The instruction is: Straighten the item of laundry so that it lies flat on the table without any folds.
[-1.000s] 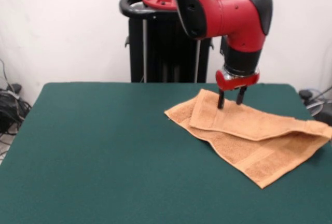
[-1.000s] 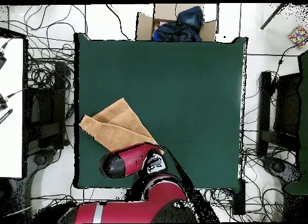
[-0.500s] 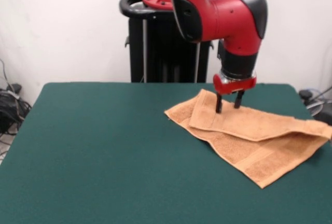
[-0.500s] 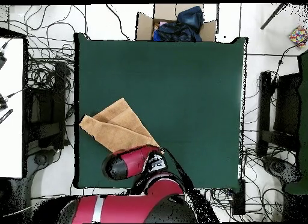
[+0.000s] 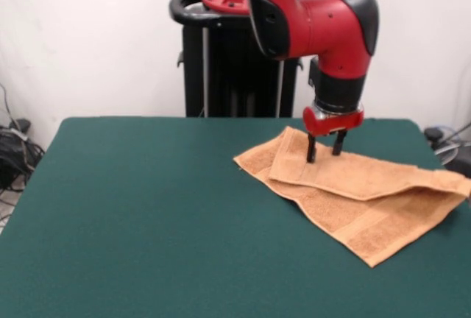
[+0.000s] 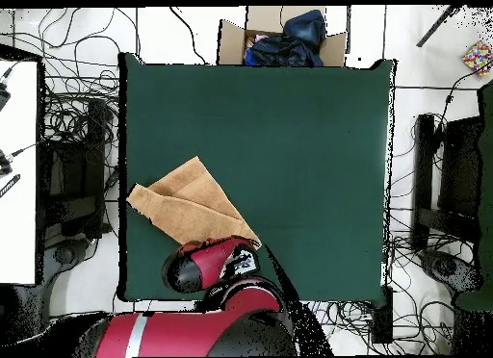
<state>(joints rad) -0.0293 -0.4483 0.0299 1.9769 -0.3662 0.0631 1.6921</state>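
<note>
The orange-tan towel [image 5: 353, 193] lies folded over itself on the right part of the dark green table [image 5: 147, 215] in the front view. A top layer is folded across a lower layer, which sticks out toward the front. In the overhead view the towel [image 6: 188, 205] lies near the table's left edge. My gripper [image 5: 324, 150] points straight down with its two fingers apart, tips at the towel's upper fold near its far corner. It holds nothing. In the overhead view the red arm [image 6: 207, 263] hides the gripper and the towel's near corner.
A cardboard box [image 6: 279, 41] with dark cloth stands past the table's far edge in the overhead view. Cables cover the floor around the table. The black pedestal [image 5: 235, 60] stands behind the table. The towel's right end reaches the table's edge [image 5: 460, 185].
The gripper has dropped slightly onto the towel's upper fold. The towel has not moved.
</note>
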